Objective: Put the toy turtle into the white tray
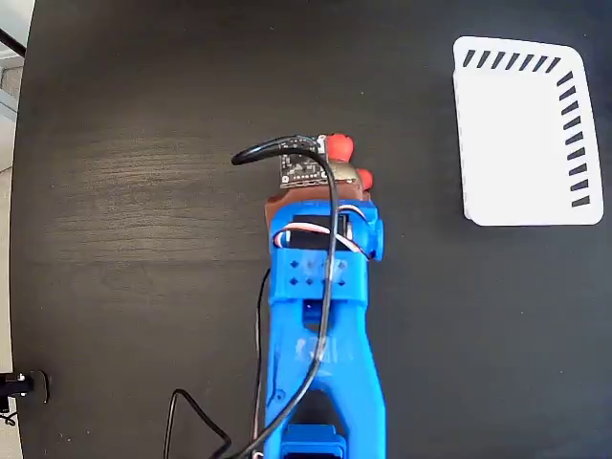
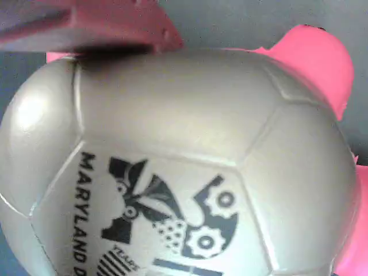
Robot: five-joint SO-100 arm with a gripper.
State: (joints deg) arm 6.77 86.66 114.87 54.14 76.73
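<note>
- The toy turtle point(image 2: 190, 167), a small figure with a glossy grey-bronze panelled shell carrying a black printed emblem and lettering, and red-pink head and feet, fills nearly the whole wrist view; it sits directly beneath the pincer, very close to the camera.
- In the fixed view only its red parts point(image 1: 342, 153) peek out past the tip of the arm, on the dark table just ahead of the pincer.
- By its look the turtle is probably light, with a smooth domed shell that could slip out of a pinch; whether it is squashy or stiff cannot be read here. The flanks of the shell, low down across the narrower width, seem the safest hold, rather than the head or feet.
- A reddish-brown finger point(image 2: 98, 26) of the gripper point(image 1: 320, 196) lies at the shell's upper edge; the opposite finger is out of sight, so whether the pincer is wide, narrow or already clamping cannot be told.
- The blue printed arm point(image 1: 320, 335) covers the grasp from above.
- The white tray point(image 1: 521, 134), a flat rounded rectangle with black diagonal stripes along two edges, lies well apart to the pincer's right and slightly beyond it, on the black wood-grain table point(image 1: 143, 191).
</note>
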